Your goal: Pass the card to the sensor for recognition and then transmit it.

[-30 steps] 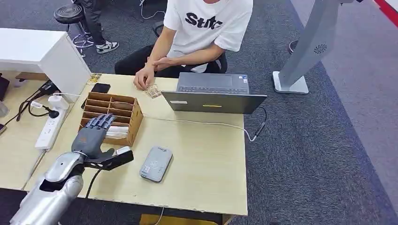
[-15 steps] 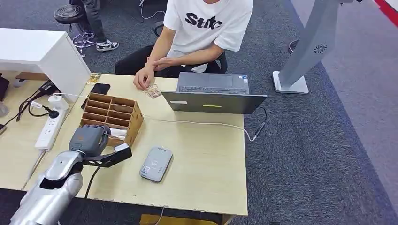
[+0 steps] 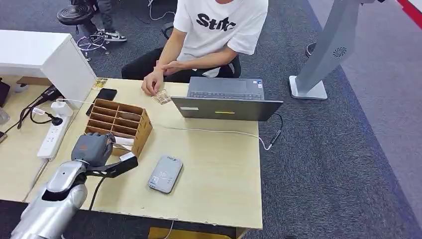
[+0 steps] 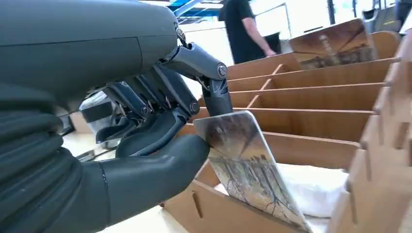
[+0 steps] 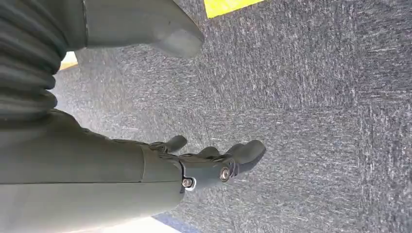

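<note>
Left hand pinching card, thumb and fingers closed, inside wooden organizer

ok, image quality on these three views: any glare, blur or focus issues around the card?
Left wrist view: card sharp, left hand sharp, bright blown-out background behind the wooden organizer. Head view: even lighting, soft shadows on the table, card partly hidden behind the hand. Right wrist view: right hand in focus, carpet slightly soft.

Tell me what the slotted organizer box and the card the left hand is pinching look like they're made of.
Organizer box: apparently thin plywood or fiberboard, matte brown, with slotted tab joints. Card in the left hand: likely glossy plastic or coated paper, thin and stiff, rounded corner, printed picture.
</note>
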Motion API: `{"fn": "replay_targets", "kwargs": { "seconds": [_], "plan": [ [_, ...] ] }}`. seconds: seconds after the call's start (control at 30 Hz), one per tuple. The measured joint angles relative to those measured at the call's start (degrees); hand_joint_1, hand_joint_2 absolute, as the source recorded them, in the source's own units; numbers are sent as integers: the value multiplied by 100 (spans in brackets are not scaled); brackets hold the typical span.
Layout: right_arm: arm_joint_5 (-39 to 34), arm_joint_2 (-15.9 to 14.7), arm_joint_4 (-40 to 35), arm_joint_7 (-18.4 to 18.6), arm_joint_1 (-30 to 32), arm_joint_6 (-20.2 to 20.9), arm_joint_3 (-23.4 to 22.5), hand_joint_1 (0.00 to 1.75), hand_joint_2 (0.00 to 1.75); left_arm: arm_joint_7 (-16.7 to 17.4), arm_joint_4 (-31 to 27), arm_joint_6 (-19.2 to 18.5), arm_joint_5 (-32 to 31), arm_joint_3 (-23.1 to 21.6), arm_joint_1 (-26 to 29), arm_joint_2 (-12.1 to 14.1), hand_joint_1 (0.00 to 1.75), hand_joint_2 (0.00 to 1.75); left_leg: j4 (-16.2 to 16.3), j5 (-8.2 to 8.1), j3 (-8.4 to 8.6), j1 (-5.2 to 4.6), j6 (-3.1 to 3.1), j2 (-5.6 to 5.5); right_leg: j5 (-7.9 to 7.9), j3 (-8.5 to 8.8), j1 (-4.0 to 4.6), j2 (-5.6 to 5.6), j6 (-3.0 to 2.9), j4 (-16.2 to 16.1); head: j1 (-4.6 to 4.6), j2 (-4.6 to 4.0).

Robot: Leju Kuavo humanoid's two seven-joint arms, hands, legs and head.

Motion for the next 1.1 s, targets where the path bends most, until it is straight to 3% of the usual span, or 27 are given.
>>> {"fn": "replay_targets", "kwargs": {
  "seconds": [0.43,0.77,1.1],
  "plan": [
    [149,7,0,39,-3,0,-24,0,175,-92,359,535,-157,439,-43,-240,175,175,1,0,1,0,0,0,1,0,0,0,0,0,-2,0],
    [221,17,0,-17,-2,-2,-35,0,175,-149,-109,531,-81,837,-587,-269,175,175,1,3,0,1,-3,0,4,0,1,0,-6,1,-2,0],
    [247,28,0,-46,-3,-15,-42,0,175,-210,-341,511,-101,938,-706,-284,175,175,1,4,0,1,-2,0,4,0,1,-1,-6,1,-2,0]
  ]
}}
